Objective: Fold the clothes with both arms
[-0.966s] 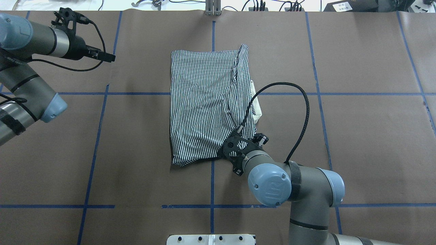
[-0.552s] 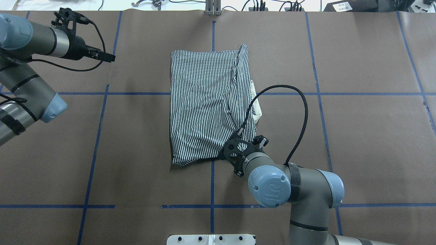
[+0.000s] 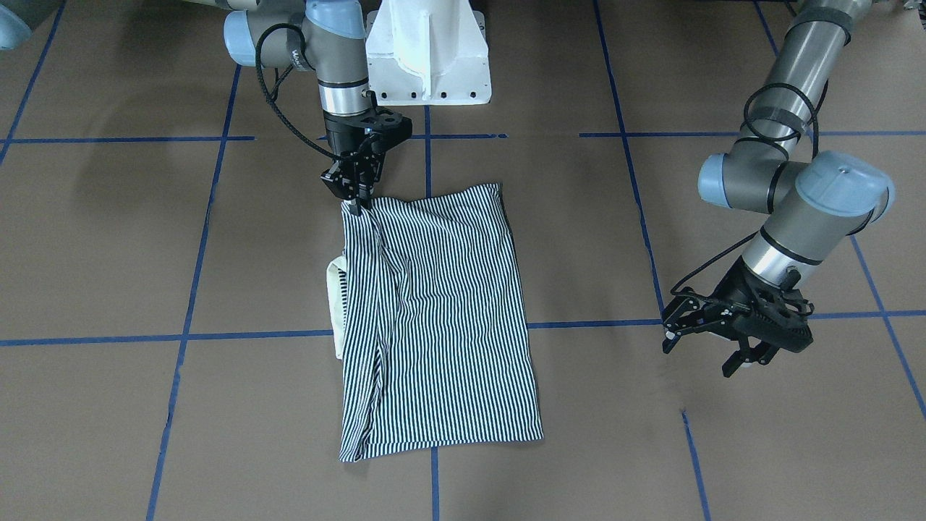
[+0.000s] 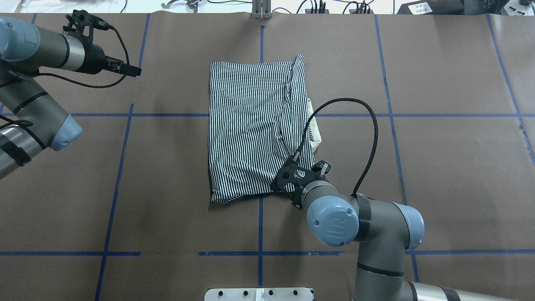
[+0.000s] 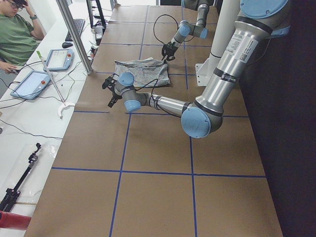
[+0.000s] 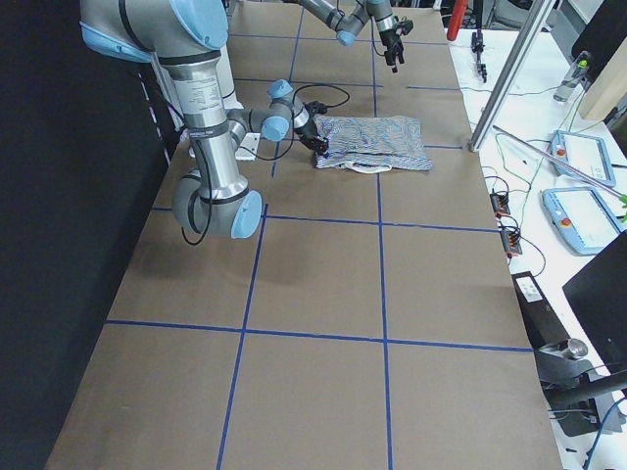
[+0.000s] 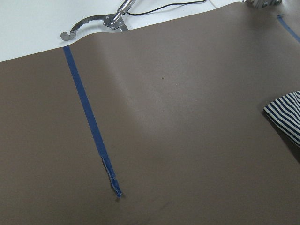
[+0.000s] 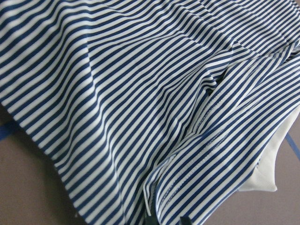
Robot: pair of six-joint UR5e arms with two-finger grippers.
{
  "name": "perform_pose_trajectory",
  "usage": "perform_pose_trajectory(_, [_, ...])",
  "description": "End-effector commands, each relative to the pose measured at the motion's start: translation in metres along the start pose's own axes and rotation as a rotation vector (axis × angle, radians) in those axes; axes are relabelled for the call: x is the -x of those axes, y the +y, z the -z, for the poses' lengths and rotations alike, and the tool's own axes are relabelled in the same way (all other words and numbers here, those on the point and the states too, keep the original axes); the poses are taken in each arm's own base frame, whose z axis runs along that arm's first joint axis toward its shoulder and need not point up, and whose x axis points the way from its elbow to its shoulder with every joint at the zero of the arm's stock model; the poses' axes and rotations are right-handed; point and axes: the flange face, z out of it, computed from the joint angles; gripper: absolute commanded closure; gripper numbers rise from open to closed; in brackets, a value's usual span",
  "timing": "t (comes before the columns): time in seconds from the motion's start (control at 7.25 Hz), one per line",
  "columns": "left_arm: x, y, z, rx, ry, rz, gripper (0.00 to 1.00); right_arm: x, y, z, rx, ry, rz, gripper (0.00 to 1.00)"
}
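The right arm [image 4: 376,234] is bent down low over the middle of the table [image 4: 439,175], on the robot's side, just out from the white pedestal base [image 3: 427,51]. The wrist is tipped over so the right hand [image 3: 356,205] is pointed pretty much straight at the surface. Its fingers are closing on the polo shirt [image 4: 250,133]. The shirt's corner nearest the robot, on the robot's right, is what's being pinched. In the right wrist view two dark fingertips [image 8: 183,221] can be made out at the bottom edge with striped cloth bunched around them.

The shirt itself is laid folded into a rough rectangle around the middle of the table, a bit closer to the far edge than to the robot's edge, with its long sides running near to far. A cream collar [image 4: 316,133] is left poking out from under the stripes on the side facing the table's right edge. A wrinkled ridge of cloth runs along that same side, up from the corner being pinched.

The left arm [image 4: 46,50] is held over the table's far left part, forearm roughly level. The left hand [image 3: 705,351] is hung above the brown paper with its fingers spread. It's kept well apart from the shirt, with a blue tape line [image 4: 125,138] between the two. In the left wrist view only a small striped corner is caught at the right edge.
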Motion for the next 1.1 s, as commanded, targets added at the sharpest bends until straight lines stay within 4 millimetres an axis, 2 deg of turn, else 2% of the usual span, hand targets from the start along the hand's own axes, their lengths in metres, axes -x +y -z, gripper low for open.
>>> perform_pose_trajectory(0.0, [-0.001, -0.001, 0.000, -0.002, 0.002, -0.003, 0.00, -0.011, -0.002, 0.000, -0.002, 0.009, 0.013, 1.00])
perform_pose_trajectory(0.14, [-0.002, -0.001, 0.000, -0.002, 0.001, -0.003, 0.00, -0.016, 0.005, 0.002, 0.000, 0.013, 0.006, 1.00])
perform_pose_trajectory(0.41, [-0.002, 0.000, -0.001, 0.000, -0.001, -0.001, 0.00, -0.027, 0.040, -0.003, 0.036, 0.027, -0.076, 1.00])
perform_pose_trajectory(0.55, [-0.001, 0.001, -0.002, 0.001, -0.001, -0.001, 0.00, -0.023, 0.059, -0.010, 0.062, 0.032, -0.169, 1.00])
perform_pose_trajectory(0.69, [-0.001, 0.002, -0.003, 0.002, -0.003, -0.001, 0.00, -0.014, 0.065, -0.010, 0.070, 0.024, -0.202, 1.00])
perform_pose_trajectory(0.83, [0.000, 0.002, -0.003, 0.005, -0.004, -0.001, 0.00, -0.004, 0.067, -0.010, 0.075, 0.014, -0.224, 0.79])
perform_pose_trajectory(0.97, [0.000, 0.002, -0.004, 0.006, -0.005, 0.000, 0.00, 0.001, 0.067, -0.009, 0.070, 0.011, -0.246, 0.19])
